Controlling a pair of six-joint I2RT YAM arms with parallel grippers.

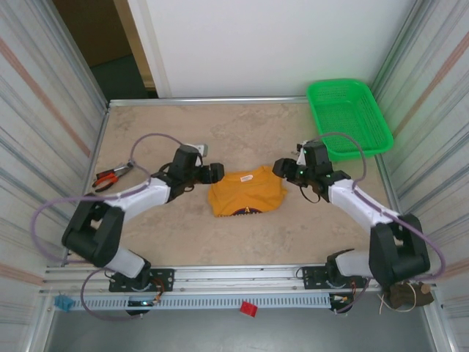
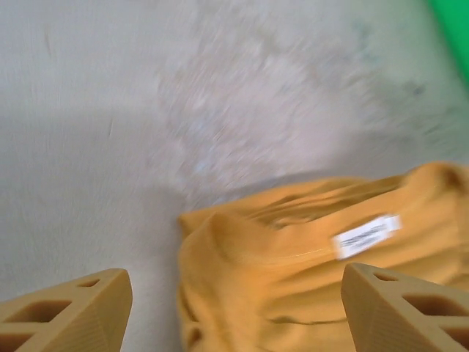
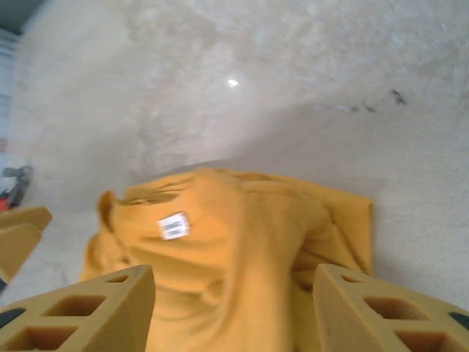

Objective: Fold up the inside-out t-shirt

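Left gripper (image 1: 217,173) and right gripper (image 1: 279,168) stood open beside the t-shirt (image 1: 247,192); a finger snagging loose cloth could pull the fold apart.

Bright, even light. Overhead view sharp. Left wrist view motion-blurred. Right wrist view soft: glare spot on mottled beige tabletop (image 3: 330,66), shadow behind mustard-yellow cotton t-shirt (image 3: 242,242).

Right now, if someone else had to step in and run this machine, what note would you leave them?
Left gripper: open, holding nothing, at the t-shirt's left edge.
Right gripper: open, holding nothing, at its right edge.
T-shirt: mid-table, a compact bundle, white label showing at the collar.
Done: it looks folded down small.
Left: it's rumpled, so probably smooth it or add a final fold.
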